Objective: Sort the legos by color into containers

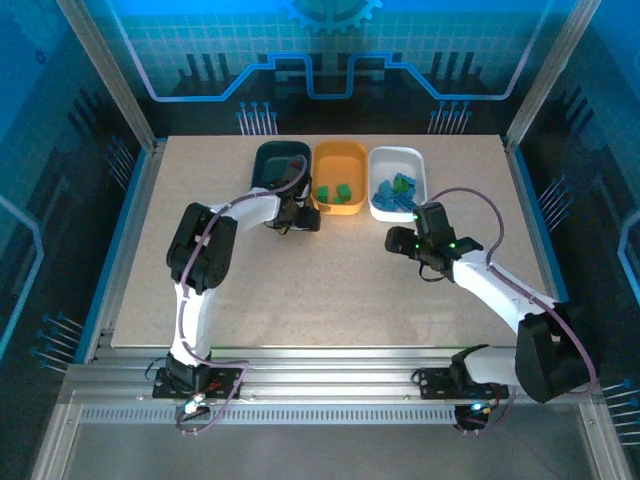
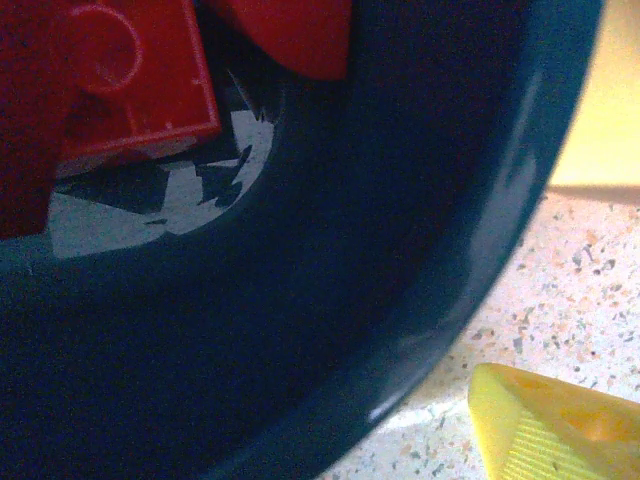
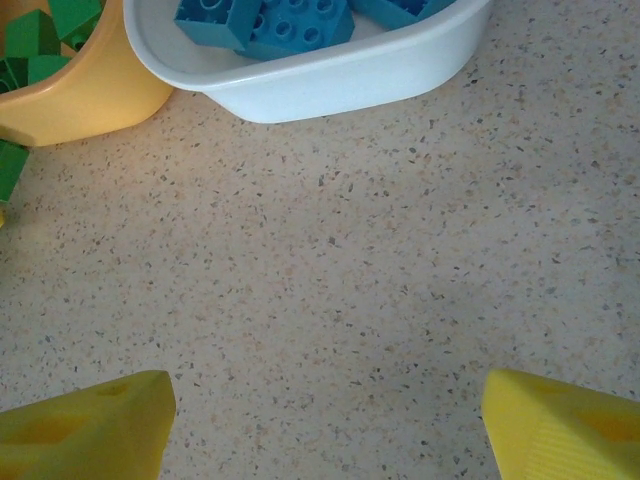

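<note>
- Legos lie mostly sorted by colour in three trays lined up at the upper middle of the top view.
- Red legos [image 2: 130, 80] are glossy studded blocks with hard edges. They sit inside the dark teal tray [image 1: 270, 155], at the upper left of the left wrist view.
- Green legos [image 1: 335, 192] rest in the orange tray [image 1: 340, 152], the middle one of the row.
- One more green piece [image 3: 10, 170] shows at the left edge of the right wrist view, just outside that tray's wall.
- Blue legos [image 3: 270, 20] are piled in the white tray [image 3: 330, 85], at the right of the row.
- All three trays are smooth, shallow plastic with rounded corners and curved walls. Neighbouring trays stand touching or nearly so.
- The table [image 3: 350, 280] is flat, pale and finely speckled like stone.
- The left gripper [image 1: 298, 212] is at the near right corner of the teal tray. One ridged yellow fingertip [image 2: 560, 425] shows outside the tray's rim. This claw is released.
- The right gripper [image 3: 320, 420] is released. Its two yellow fingertips stand wide apart over bare table, near the white tray, grasping nothing.
- A blue-lit framed enclosure surrounds the table.
</note>
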